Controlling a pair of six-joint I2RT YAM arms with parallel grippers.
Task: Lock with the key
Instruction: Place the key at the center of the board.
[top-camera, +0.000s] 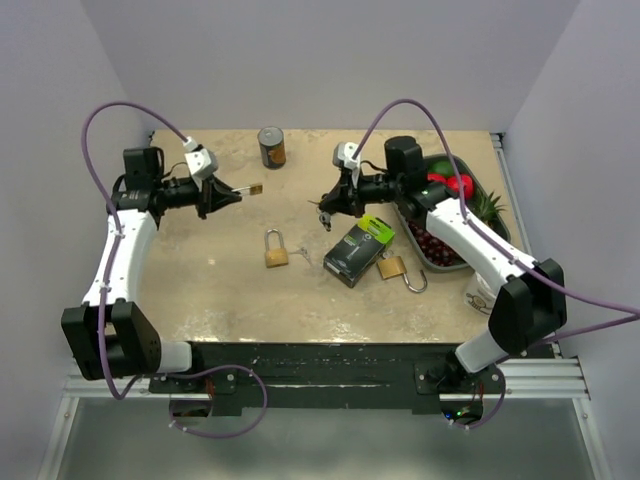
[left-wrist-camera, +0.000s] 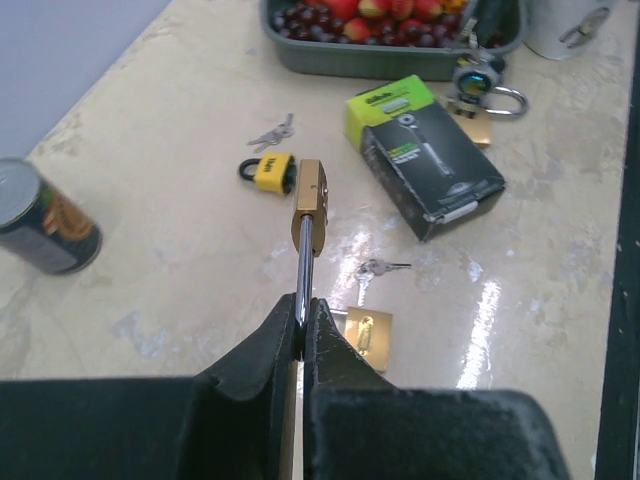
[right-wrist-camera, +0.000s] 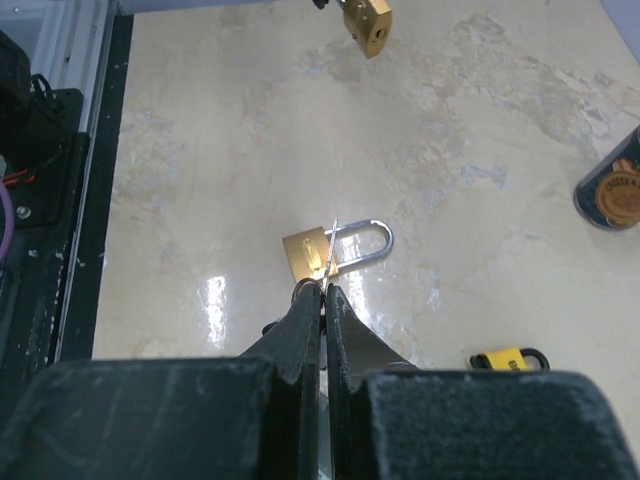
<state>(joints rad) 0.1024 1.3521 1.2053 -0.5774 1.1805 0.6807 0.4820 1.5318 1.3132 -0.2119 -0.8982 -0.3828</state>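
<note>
My left gripper (top-camera: 228, 196) is shut on the steel shackle of a brass padlock (top-camera: 255, 188) and holds it in the air, body pointing right; the left wrist view shows the fingertips (left-wrist-camera: 303, 310) pinching the shackle below the brass body (left-wrist-camera: 310, 205). My right gripper (top-camera: 325, 207) is shut on a thin silver key (right-wrist-camera: 331, 250), held above the table, its tip towards the left. The held padlock shows at the top of the right wrist view (right-wrist-camera: 366, 20), apart from the key.
A second brass padlock (top-camera: 275, 250) lies mid-table with loose keys (top-camera: 303, 256). A green-black box (top-camera: 358, 250), a third padlock (top-camera: 395, 268), a small yellow padlock (left-wrist-camera: 270, 170), a can (top-camera: 271, 147) and a fruit tray (top-camera: 497, 232) are around.
</note>
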